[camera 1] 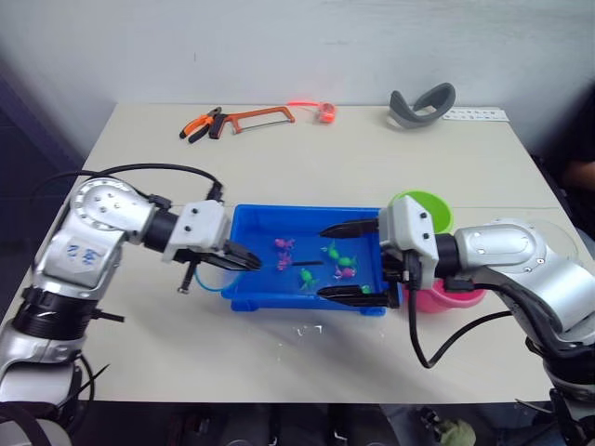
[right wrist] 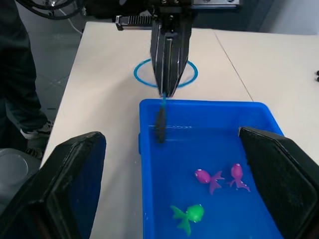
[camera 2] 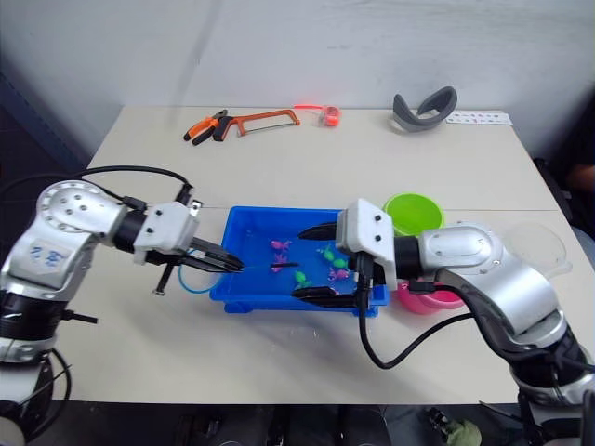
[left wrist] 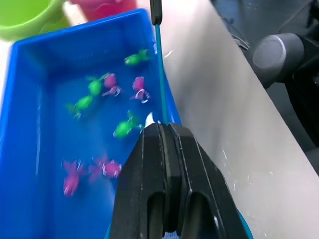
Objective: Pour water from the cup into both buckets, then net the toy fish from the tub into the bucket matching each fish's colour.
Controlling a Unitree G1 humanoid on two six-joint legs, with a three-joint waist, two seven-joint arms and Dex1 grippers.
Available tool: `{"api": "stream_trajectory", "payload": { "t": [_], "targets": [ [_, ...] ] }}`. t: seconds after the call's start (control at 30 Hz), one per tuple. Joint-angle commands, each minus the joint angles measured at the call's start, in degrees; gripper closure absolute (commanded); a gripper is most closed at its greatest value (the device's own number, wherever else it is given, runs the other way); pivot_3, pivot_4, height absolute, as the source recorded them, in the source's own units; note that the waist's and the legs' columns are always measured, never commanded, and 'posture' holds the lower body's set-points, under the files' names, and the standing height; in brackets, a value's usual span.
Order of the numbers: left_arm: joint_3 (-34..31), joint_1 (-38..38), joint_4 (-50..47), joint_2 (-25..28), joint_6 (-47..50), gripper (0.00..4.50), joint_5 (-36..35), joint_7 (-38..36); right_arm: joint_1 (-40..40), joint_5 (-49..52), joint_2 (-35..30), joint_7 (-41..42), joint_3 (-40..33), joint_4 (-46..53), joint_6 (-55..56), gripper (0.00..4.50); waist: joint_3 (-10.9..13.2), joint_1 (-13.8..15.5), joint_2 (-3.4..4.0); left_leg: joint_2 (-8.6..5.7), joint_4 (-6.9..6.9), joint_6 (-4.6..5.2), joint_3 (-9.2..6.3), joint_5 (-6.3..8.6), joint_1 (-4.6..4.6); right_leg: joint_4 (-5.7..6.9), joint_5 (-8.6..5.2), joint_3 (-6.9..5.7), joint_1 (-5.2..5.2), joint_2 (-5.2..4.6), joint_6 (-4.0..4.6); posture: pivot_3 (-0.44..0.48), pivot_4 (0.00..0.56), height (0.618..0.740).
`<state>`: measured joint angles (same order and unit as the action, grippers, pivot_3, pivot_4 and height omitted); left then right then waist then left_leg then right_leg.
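Observation:
The blue tub sits mid-table and holds several small pink and green toy fish in water. My left gripper is at the tub's left end, shut on the net. The net's blue hoop lies over the table outside the tub, and its thin handle reaches in over the water. Over the tub's right end my right gripper stands open with nothing in it, one finger along each long wall. The green bucket and pink bucket stand right of the tub. The clear cup shows behind my right arm.
At the table's far edge lie orange pliers, an orange hacksaw, a small orange item, a grey curved band and a white strip. A person's arm shows at the right edge.

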<state>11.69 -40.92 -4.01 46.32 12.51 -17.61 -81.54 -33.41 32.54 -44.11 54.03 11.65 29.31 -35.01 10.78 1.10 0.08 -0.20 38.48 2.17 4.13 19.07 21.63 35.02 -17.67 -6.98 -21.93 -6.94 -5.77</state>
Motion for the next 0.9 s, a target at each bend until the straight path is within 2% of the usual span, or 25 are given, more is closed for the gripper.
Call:
{"api": "stream_trajectory", "payload": {
  "t": [0.03,0.27,0.5,0.6,0.83,0.9],
  "targets": [
    [1.3,-2.2,0.3,-1.0,-0.3,4.47,1.1,-1.0,-1.8,-3.6,1.3,-1.2,1.4,0.2,1.0,0.0,0.0,0.0,0.0,0.01,0.04,0.0,-0.01,0.0,0.02,0.04,0.0,-0.03,-0.02,0.02,0.0,0.0,0.15,0.74],
    [2.4,-4.0,1.2,-3.3,-0.1,4.47,3.4,0.8,-2.1,-7.5,2.0,-0.9,2.8,-0.5,0.9,0.0,0.0,0.1,0.01,0.06,0.73,0.02,-0.21,-0.01,0.61,0.5,0.02,0.16,-0.42,0.07,-0.02,0.0,0.15,0.74],
    [2.8,-4.7,1.7,-4.1,0.4,4.47,7.0,4.1,-1.4,-8.8,2.3,-1.5,2.7,0.2,-0.2,0.0,0.0,0.2,0.01,0.04,0.74,0.03,-0.21,-0.04,0.67,0.57,0.01,0.15,-0.49,0.06,-0.02,0.0,0.15,0.74],
    [3.1,-4.8,1.5,-4.6,1.4,4.5,8.5,5.7,-1.5,-9.1,2.6,-1.6,3.0,0.3,-1.1,0.8,0.0,0.2,0.01,0.04,0.74,0.03,-0.21,-0.04,0.67,0.57,0.02,0.14,-0.5,0.06,-0.02,0.0,0.15,0.74],
    [3.6,-4.3,-0.9,-5.3,4.2,4.5,9.1,6.6,-2.0,-10.8,4.1,-2.0,4.2,-0.2,-1.6,4.38,0.0,0.1,0.01,0.04,0.74,0.02,-0.21,-0.04,0.68,0.59,0.01,0.13,-0.52,0.07,-0.02,0.0,0.15,0.74],
    [3.9,-4.3,-1.3,-5.3,4.4,4.5,9.3,6.7,-1.9,-11.6,4.4,-1.9,4.6,-0.6,-1.1,4.45,0.0,0.1,0.01,0.04,0.74,0.02,-0.21,-0.05,0.68,0.59,0.01,0.14,-0.52,0.07,-0.02,0.0,0.15,0.74]
  ]
}}
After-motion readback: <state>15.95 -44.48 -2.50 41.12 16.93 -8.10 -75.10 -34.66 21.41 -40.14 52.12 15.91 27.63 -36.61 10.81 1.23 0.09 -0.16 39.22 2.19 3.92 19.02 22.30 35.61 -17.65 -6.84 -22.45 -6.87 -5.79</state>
